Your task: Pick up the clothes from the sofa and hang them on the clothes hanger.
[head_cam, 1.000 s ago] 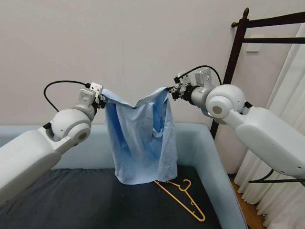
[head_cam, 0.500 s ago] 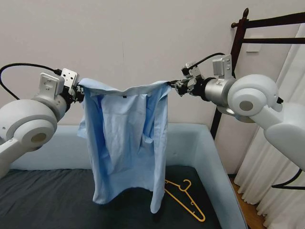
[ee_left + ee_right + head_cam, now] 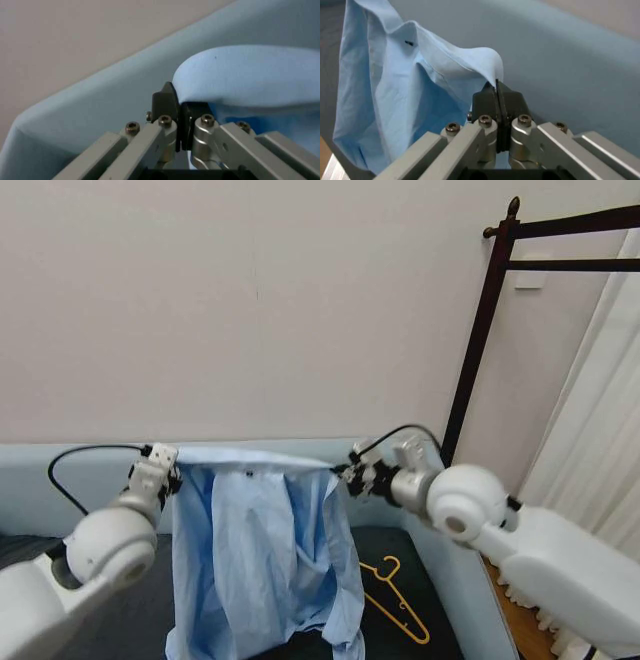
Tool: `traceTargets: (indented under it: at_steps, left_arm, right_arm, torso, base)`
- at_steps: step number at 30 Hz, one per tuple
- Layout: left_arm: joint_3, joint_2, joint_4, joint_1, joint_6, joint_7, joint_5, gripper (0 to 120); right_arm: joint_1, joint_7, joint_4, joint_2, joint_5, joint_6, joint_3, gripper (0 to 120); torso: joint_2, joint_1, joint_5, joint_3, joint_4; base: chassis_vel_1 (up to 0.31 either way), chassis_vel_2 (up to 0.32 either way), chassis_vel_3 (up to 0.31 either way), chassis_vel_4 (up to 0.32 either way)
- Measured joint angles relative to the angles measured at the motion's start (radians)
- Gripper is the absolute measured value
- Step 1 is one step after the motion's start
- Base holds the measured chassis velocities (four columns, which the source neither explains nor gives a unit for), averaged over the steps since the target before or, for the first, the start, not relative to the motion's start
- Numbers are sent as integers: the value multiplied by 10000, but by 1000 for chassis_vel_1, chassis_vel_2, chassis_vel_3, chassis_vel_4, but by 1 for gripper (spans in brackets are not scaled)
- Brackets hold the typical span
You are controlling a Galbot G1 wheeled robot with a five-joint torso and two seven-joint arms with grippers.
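Pinched tight on the blue shirt [image 3: 260, 550], one top corner in the left pincer [image 3: 172, 477], the other in the right pincer [image 3: 345, 477]. Stretched over the sofa [image 3: 25, 490]. Might slip free if pulled apart too hard, or snag the yellow hanger [image 3: 395, 600].

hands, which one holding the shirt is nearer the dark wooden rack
The right hand, shut on the blue shirt's end nearest the dark wooden rack; the left hand pinches the other end, farther away.
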Motion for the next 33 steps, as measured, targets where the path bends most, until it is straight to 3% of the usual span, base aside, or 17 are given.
traceTargets:
  at_steps: [3, 6, 10, 21, 31, 33]
  left_arm:
    - [36, -716, 486, 331, -168, 180, 663, 0]
    - [280, -1760, 1656, 546, -565, 577, 1375, 0]
    - [411, -2335, 2577, 573, -825, 809, 1628, 0]
    - [599, -2778, 3516, -8, -787, 785, 1460, 0]
    - [774, -3141, 3889, -88, -691, 744, 1370, 0]
    - [842, -3239, 3959, -87, -678, 738, 1354, 0]
  right_arm:
    - [-262, -230, -670, 414, -526, 58, -296, 0]
    - [-679, -621, -1822, 975, -1222, 219, -564, 0]
    - [-838, -911, -2795, 1430, -1646, 357, -624, 0]
    - [-518, -1263, -4611, 2018, -2081, 715, -492, 0]
    - [-1185, -1488, -3994, 1265, -2134, 730, -181, 32]
    - [-1587, -1521, -3693, 853, -2143, 777, 258, 43]
  torso:
    - [-1, 1, 4, 0, -3]
    - [-1, 1, 7, 1, -14]
    - [-1, 2, 6, 1, -10]
    - [-1, 2, 7, 1, -9]
    - [-2, 2, 8, 0, -9]
    - [-1, 1, 10, 0, -9]
  base:
    - [0, 0, 0, 0]
    - [0, 0, 0, 0]
    - [0, 0, 0, 0]
    - [0, 0, 0, 0]
    - [0, 0, 0, 0]
    - [0, 0, 0, 0]
